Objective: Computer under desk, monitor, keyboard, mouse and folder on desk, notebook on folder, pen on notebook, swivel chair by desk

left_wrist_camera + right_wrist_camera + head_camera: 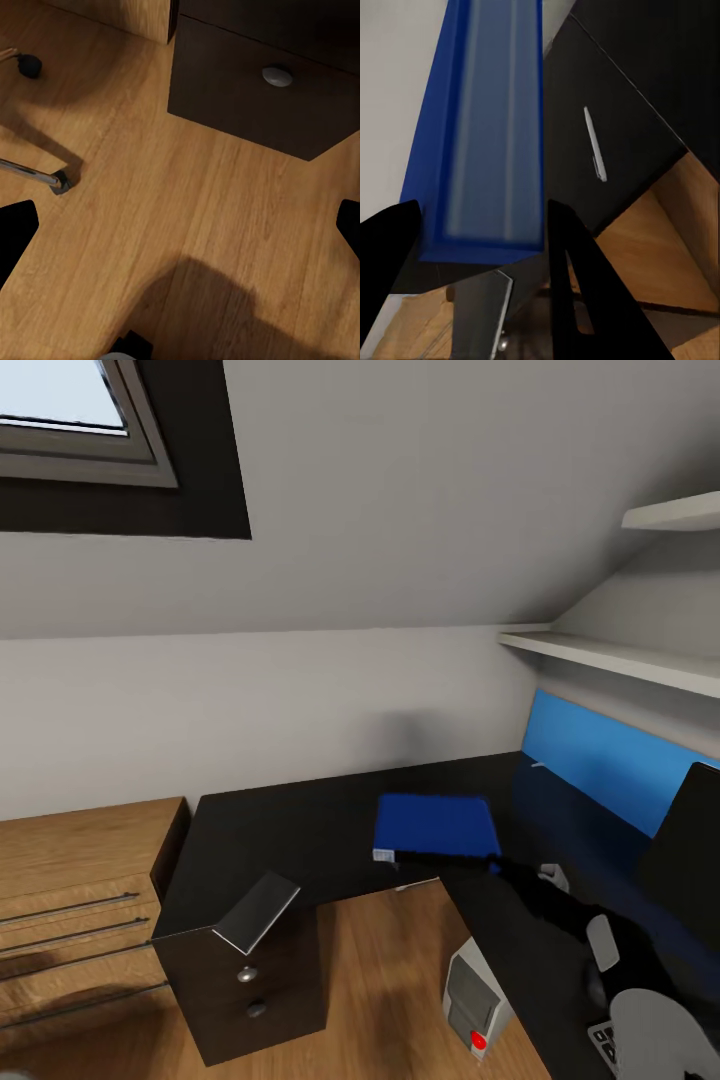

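In the head view, over the glossy black L-shaped desk point(300, 830): a bright blue folder point(437, 826) held level just above the top, near the inner corner, gripped at its near edge by the right gripper point(500, 863), with the dark right arm reaching in from the lower right, stretched forward and leftward across the desk. At the desk's near-left end, on the three-drawer unit point(250, 985) with round silver knobs, a thin grey notebook point(257, 911) lying tilted at the corner. Under the desk, on the wood floor, a light grey computer point(475, 1000) standing upright with a red spot low on its front. At the far right edge, the black side of the monitor point(690, 860); at the bottom right, a sliver of the keyboard point(605, 1042). To the left, a light-wood drawer chest point(70, 920). In the left wrist view, pointing down at wood floor: left fingertips point(16, 236) spread wide apart with nothing between them, a black drawer front with one silver knob point(277, 76) ahead, a chrome chair leg point(34, 173) and a black castor point(30, 66) to one side. In the right wrist view: right fingers point(574, 285) closed on the folder point(487, 127), seen edge-on with its pale side showing; beyond it, a thin silver pen point(595, 144) lying on the black desktop point(615, 150), apart from the folder.
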Controlling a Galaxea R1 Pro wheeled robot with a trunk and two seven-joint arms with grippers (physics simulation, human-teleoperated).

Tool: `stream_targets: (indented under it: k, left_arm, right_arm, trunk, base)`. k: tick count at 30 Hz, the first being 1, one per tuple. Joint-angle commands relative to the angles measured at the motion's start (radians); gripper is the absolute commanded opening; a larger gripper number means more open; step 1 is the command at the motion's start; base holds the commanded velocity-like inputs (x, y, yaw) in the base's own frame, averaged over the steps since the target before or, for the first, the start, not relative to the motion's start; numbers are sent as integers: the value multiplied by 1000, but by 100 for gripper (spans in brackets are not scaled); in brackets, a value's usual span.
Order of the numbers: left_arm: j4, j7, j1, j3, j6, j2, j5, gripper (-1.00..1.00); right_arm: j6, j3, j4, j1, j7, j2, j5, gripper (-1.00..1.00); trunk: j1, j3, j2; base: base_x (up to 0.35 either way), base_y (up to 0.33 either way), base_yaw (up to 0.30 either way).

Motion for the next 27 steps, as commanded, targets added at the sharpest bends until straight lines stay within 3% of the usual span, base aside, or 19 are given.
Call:
stream_targets:
  k: [1,3,7,12,17,27]
  left_arm:
    - [0,0,-1,3,-2,0,-3,100]
    - [0,0,-1,3,-2,0,-3,100]
    - [0,0,-1,3,-2,0,-3,100]
    - [0,0,-1,3,-4,0,-3,100]
    - [0,0,-1,3,-3,0,-3,100]
    - [0,0,-1,3,-3,0,-3,100]
  right_arm:
    - [-9,-10,-2,-1,-6,6,-5,-100]
    - [-33,-16,-5,-1,-14,14,-5,-100]
    - [-151,-23,-3,-1,-111,31,-5,-100]
    - [-267,-39,3,-1,-148,64,-5,-100]
    - [-294,-118,5,-1,-179,83,-5,-100]
    - [-287,-131,7,-1,-114,82,-6,-100]
  trunk:
    - [0,-2,-1]
    - [0,-2,-1]
    - [0,-2,-1]
    - [0,-2,-1]
    - [0,-2,-1]
    - [0,-2,-1]
  base:
    - [0,0,0]
    - [0,0,0]
    - [0,0,0]
    - [0,0,0]
    - [-142,0,0]
    - [-257,0,0]
